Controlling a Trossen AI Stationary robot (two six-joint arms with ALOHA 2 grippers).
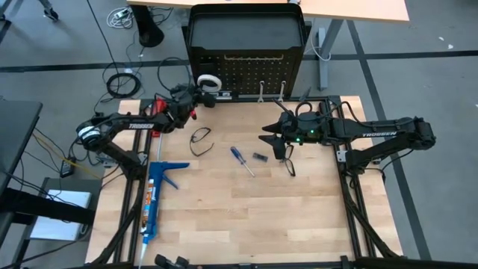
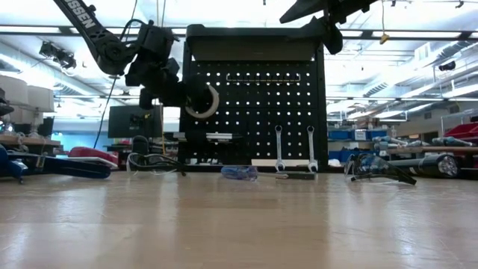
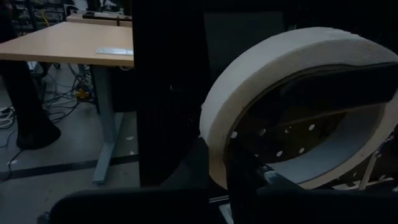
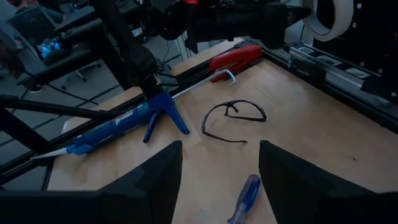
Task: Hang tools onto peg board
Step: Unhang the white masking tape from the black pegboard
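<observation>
Low view: left claw (image 2: 196,96) clamped on white tape roll (image 2: 205,101), roll flat against peg board (image 2: 258,97) just ahead; right claw (image 1: 270,137) half-wide, empty, farther off above bench (image 1: 246,217).

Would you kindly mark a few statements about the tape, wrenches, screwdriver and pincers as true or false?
1. The left pincer grips the white tape roll at the peg board. True.
2. Both silver wrenches lie flat on the table. False: they hang on the board.
3. The blue-handled screwdriver lies on the table. True.
4. The right pincer holds a pair of glasses. False: it is open and empty.
</observation>
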